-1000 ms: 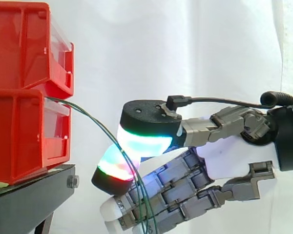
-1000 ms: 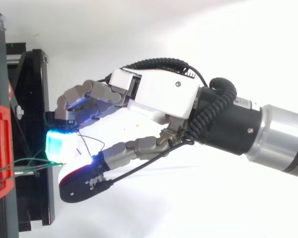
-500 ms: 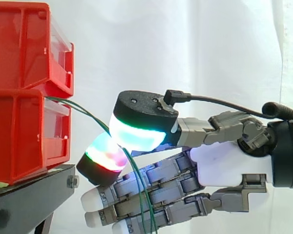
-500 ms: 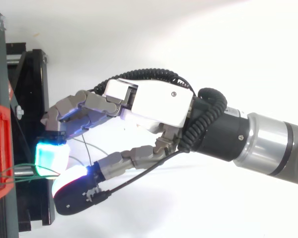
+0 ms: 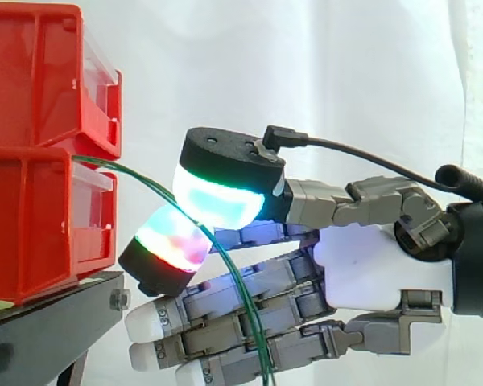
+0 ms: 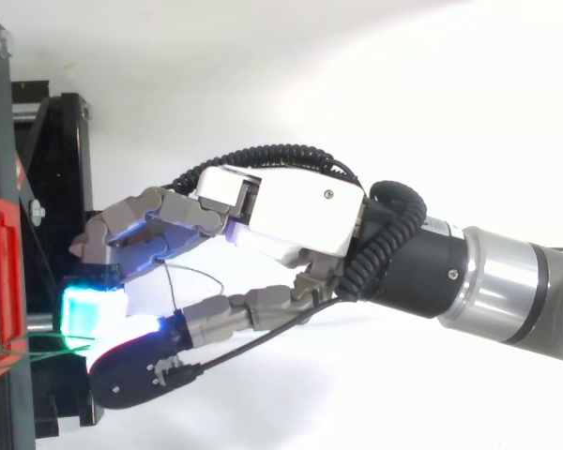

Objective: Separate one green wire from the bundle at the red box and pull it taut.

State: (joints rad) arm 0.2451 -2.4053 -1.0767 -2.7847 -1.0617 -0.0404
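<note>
White curtain (image 5: 322,72) fabric hangs behind two stacked red bins (image 5: 32,217) on a black stand (image 5: 56,322), with the robot's hand (image 5: 378,265) reaching in from the right.

Over the last second the hand has moved closer to the bins and risen slightly. Its lower fingers, which were already nearly straight, have tilted up a little and point at the stand. The thumb pad (image 5: 221,197), glowing cyan and green, presses towards a finger pad (image 5: 169,241) that shows red and magenta. The green wires (image 5: 247,305) appear to be pinched between the two.

These wires leave the gap between the two bins, arc across to the pads and then drop in front of the straight fingers. From above, the hand (image 6: 291,206) has its cyan pad just beside the bin edge.

The grip has travelled towards the bundle's root rather than away from it, so the wire still curves slack. Two strands seem to run side by side through the pinch. By that reading, neither the separating nor the pulling taut is done, and the hand seems to be resetting its hold nearer the box.

The bins are glossy moulded plastic with clear front panels. The stand looks like matt metal with a bolt at its edge. The wires are thin and springy, and the pads are thick, rounded and translucent in black shells.
</note>
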